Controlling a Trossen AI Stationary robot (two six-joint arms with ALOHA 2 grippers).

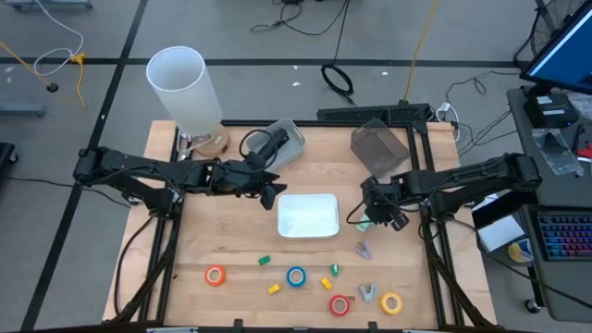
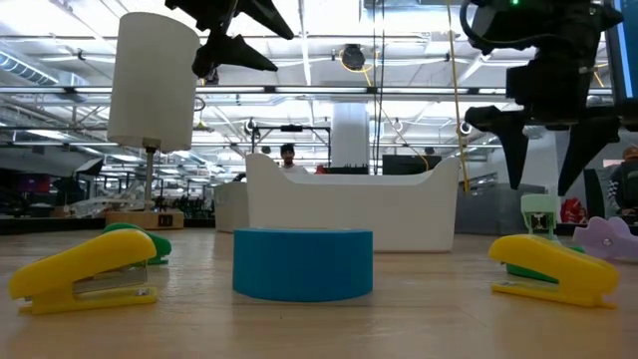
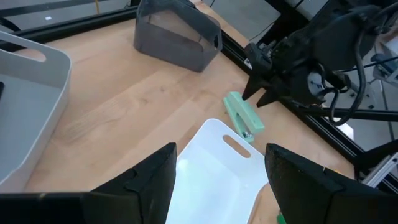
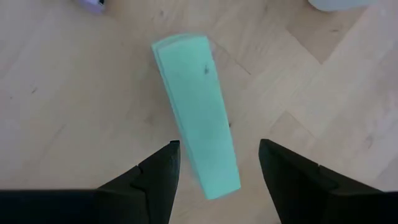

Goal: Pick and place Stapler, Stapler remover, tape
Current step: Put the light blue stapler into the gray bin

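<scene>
A mint-green stapler (image 4: 196, 112) lies flat on the table just right of the white tray (image 1: 308, 215). My right gripper (image 4: 217, 146) hangs open above it, pointing down, with one finger on either side of the stapler and clear of it. The low view shows that gripper (image 2: 543, 140) raised off the table. My left gripper (image 3: 221, 149) is open and hovers over the tray's far-left corner (image 1: 270, 190). Orange (image 1: 215, 275), blue (image 1: 296, 276), red (image 1: 339, 304) and yellow (image 1: 391, 302) tape rolls lie flat near the near edge. Two staple removers (image 1: 363, 250) (image 1: 367, 293) rest among them.
A pale grey bin (image 1: 282, 143) and a dark grey bin (image 1: 379, 148) stand at the far side, and a tall white cylinder (image 1: 185, 88) at the far-left corner. Small yellow (image 1: 274, 289) and green (image 1: 264, 261) staplers are scattered between the tape rolls.
</scene>
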